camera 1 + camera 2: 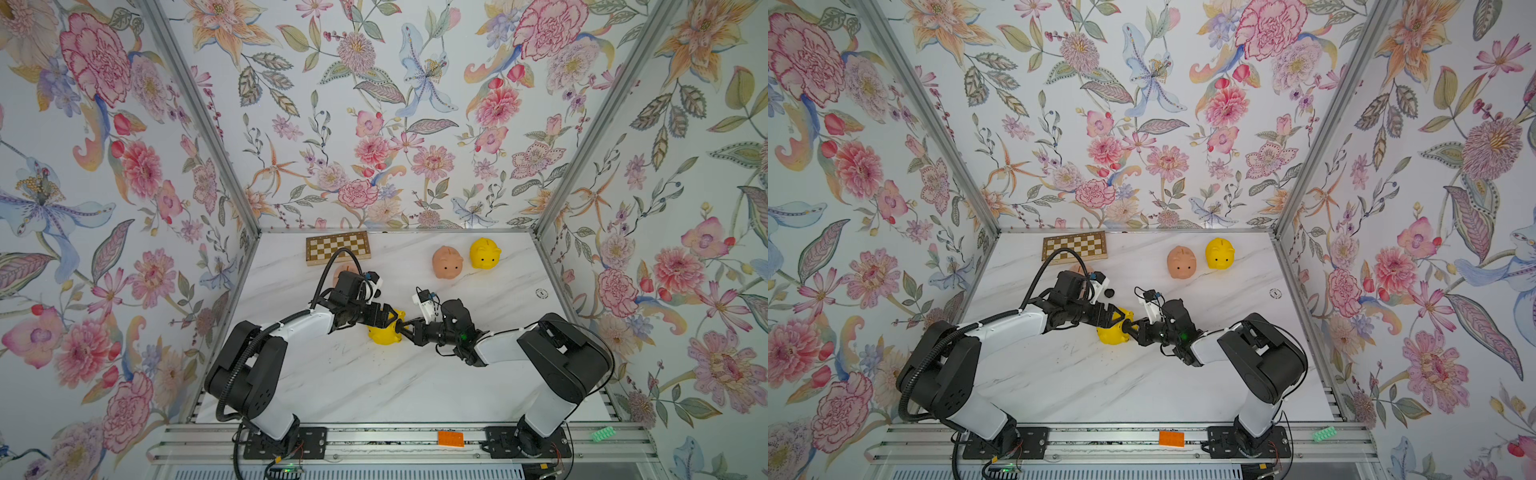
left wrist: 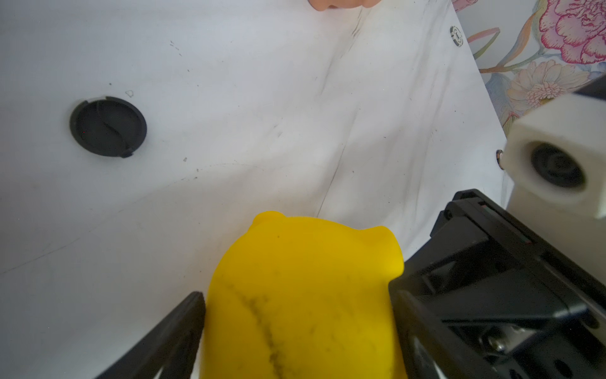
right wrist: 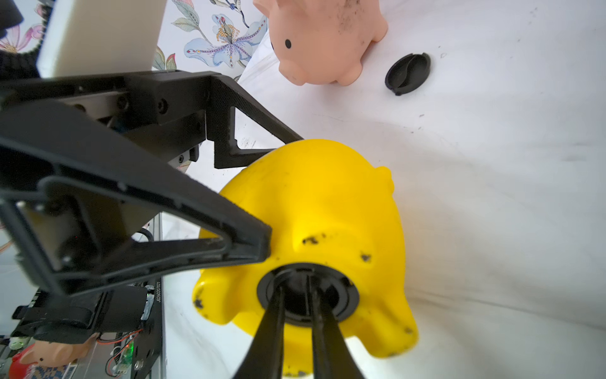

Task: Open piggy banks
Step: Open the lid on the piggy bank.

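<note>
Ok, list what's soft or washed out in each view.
Both top views: even light, mild softness, no glare. Left wrist view: yellow pig fairly sharp, white camera block blurred. Right wrist view: tabletop nearly blown white, left claw fairly crisp, right claw on the plug blurred up close.

Yellow piggy bank (image 3: 328, 203) presents its underside to the camera, with dark scuffs around the belly; fitted plug (image 3: 342, 300) sits in the belly hole; right hand (image 3: 296, 295) has both slim fingers (image 3: 272, 328) pinched close together on the plug's central ridge; left hand (image 3: 282, 193) clasps the body, one finger pressed just beside the plug's rim, the other against the far flank. Pink piggy bank (image 3: 321, 42) stands on its feet on the white worktop (image 3: 508, 197), beyond the yellow one; loose plug (image 3: 408, 73) lies just beside it, not touching.
</note>
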Controlling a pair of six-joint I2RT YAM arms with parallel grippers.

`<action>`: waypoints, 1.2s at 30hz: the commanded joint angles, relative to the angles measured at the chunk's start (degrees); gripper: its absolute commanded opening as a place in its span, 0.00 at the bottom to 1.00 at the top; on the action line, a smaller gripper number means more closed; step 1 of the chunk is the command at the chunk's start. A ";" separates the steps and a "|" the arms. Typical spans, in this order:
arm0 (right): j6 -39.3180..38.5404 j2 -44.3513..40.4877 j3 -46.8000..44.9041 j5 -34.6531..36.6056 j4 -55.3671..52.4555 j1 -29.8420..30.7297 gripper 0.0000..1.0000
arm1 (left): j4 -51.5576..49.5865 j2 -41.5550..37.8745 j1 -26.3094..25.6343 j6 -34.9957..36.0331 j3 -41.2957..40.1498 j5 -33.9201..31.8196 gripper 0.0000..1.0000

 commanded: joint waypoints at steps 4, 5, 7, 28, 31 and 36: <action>0.89 4.29 3.37 -2.75 3.23 0.64 0.16 | -6.41 2.98 -0.27 0.75 -2.10 0.90 0.90; 0.80 4.34 3.69 -2.76 3.21 0.72 0.15 | -6.47 2.96 -0.32 0.75 -2.11 0.89 0.90; 0.40 4.34 4.26 -2.61 2.29 1.01 0.12 | -6.41 3.05 -0.34 0.75 -2.02 1.03 0.90; -7.07 3.60 10.17 8.93 -11.17 6.07 0.00 | -5.73 2.87 -0.29 0.40 -2.46 2.24 0.89; -10.24 2.82 9.91 11.75 -11.97 7.56 0.00 | -6.10 3.02 -0.32 0.26 -2.33 1.85 0.88; -16.24 2.10 8.40 16.16 -11.05 9.06 0.00 | -6.11 3.40 -0.28 -0.04 -2.42 1.67 0.89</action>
